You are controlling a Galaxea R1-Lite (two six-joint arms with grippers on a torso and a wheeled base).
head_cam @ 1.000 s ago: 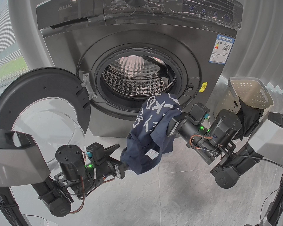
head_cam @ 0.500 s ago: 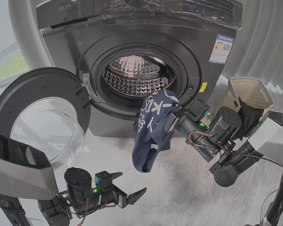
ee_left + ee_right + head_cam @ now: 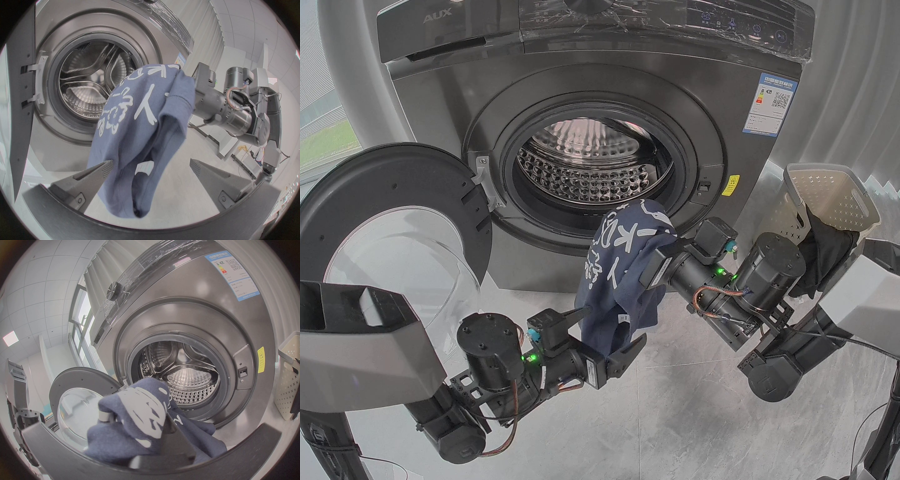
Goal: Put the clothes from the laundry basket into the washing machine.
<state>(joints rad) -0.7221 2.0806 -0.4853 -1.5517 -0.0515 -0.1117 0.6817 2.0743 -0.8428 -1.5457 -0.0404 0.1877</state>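
The navy printed sweatshirt [image 3: 622,262] is held draped in the closed right gripper [image 3: 140,427], just before the washing machine's open drum [image 3: 587,162]. Its hanging hem lies between the left gripper's [image 3: 607,331] spread fingers; soft and light, it is best pinched there.

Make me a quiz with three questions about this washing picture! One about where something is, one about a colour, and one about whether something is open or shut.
1. Where is the laundry basket compared with the washing machine?
A) on top of it
B) beside it, on the robot's right
C) inside its drum

2. What colour is the hanging shirt?
A) red
B) yellow
C) dark blue with white print

3. The machine's door is:
A) shut
B) swung open
C) taken off

Answers:
1 B, the basket stands against the machine's right side.
2 C, the cloth is navy with white marks.
3 B, the door hangs on its hinge, off to the left.
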